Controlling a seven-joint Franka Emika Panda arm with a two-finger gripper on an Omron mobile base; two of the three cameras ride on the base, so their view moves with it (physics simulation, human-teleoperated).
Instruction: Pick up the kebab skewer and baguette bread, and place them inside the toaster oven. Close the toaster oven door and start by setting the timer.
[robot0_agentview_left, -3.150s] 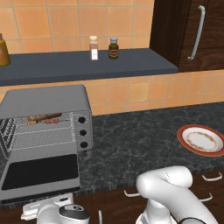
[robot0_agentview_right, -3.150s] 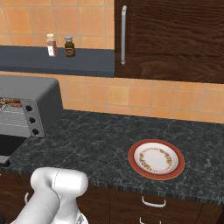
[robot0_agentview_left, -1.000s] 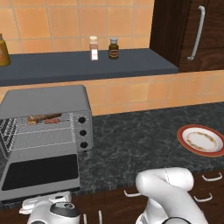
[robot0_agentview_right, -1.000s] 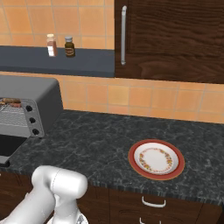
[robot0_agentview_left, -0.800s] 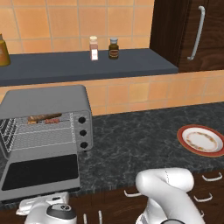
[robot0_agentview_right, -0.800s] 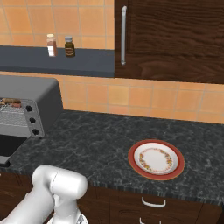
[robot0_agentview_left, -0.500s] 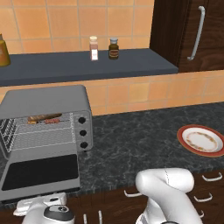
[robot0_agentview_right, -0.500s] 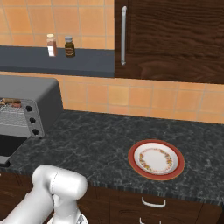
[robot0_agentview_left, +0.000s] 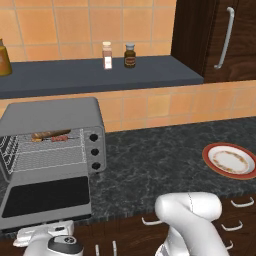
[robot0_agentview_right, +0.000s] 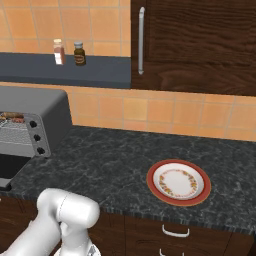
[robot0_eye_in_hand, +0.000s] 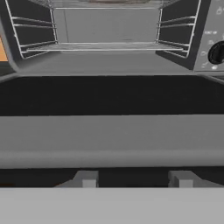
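The toaster oven (robot0_agentview_left: 55, 135) stands at the left end of the dark speckled surface (robot0_agentview_left: 160, 160), its toaster oven door (robot0_agentview_left: 46, 199) folded down flat in front of the open cavity. Inside the oven, on the upper wire rack, the baguette bread (robot0_agentview_left: 50, 133) lies with the kebab skewer (robot0_agentview_left: 61, 138) just in front of it. The tool (robot0_eye_in_hand: 134, 179) sits low at the door's front edge, its two tips apart with the grey door rim just beyond them; whether they pinch that rim I cannot tell. A red-rimmed plate (robot0_agentview_left: 231, 160) rests well to the right of the oven.
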